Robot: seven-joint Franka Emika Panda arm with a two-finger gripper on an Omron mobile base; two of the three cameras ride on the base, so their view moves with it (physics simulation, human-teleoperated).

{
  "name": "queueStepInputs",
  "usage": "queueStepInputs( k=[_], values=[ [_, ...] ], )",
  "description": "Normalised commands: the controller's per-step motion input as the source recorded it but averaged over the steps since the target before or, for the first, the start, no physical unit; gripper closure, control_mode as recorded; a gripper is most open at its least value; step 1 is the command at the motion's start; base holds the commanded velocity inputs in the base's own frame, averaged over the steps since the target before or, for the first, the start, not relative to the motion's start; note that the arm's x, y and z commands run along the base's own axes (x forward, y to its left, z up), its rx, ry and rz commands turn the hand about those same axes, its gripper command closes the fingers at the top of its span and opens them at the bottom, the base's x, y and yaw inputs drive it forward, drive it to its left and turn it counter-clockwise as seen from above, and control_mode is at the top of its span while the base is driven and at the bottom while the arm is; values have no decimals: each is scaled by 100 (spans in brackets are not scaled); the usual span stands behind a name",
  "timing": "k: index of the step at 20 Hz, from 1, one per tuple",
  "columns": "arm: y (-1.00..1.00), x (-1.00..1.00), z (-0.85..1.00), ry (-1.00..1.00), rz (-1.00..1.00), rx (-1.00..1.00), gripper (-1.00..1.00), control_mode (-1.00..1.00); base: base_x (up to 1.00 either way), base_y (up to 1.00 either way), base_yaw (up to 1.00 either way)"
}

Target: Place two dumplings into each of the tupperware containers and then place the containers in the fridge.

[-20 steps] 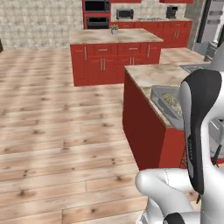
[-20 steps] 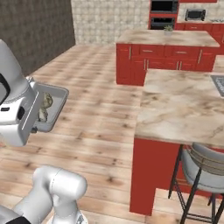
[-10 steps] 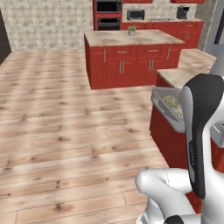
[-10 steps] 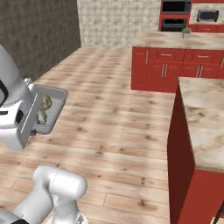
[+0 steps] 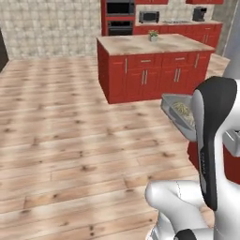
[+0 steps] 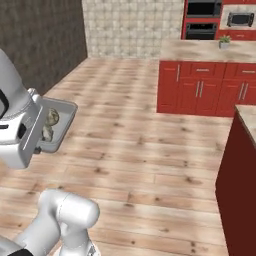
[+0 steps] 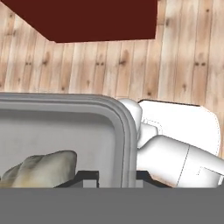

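A grey translucent tupperware container (image 6: 59, 121) hangs tilted in the air in front of the hand, above the wooden floor. Two pale dumplings (image 6: 50, 118) lie inside it. From the left base view the same container (image 5: 174, 108) sticks out from behind the dark forearm, with dumplings (image 5: 183, 112) in it. Close up, my gripper (image 7: 116, 177) is shut on the container's rounded rim (image 7: 124, 131), and one crinkled dumpling (image 7: 41, 168) rests in the tray beside the fingertips (image 7: 89, 176). The fridge is out of view.
A red kitchen island (image 5: 157, 68) with a small potted plant (image 5: 153, 35) stands ahead; behind it are wall ovens (image 5: 120, 16) and a microwave (image 5: 149, 17). A red counter end (image 6: 241, 165) is close on the right. A dark wall (image 6: 40, 40) lies to the left.
The whole picture has swung: the base is turning, so the island and the near counter slide to the right in both views. The container stays held in the same pose.
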Motion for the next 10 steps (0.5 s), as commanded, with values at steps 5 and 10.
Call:
queueStepInputs(
  k=[5, 10],
  values=[
    [0, 0, 0, 0, 0, 0, 100, 100, 99, 80, -48],
    [0, 0, 0, 0, 0, 0, 100, 100, 99, 79, -61]
  ],
)
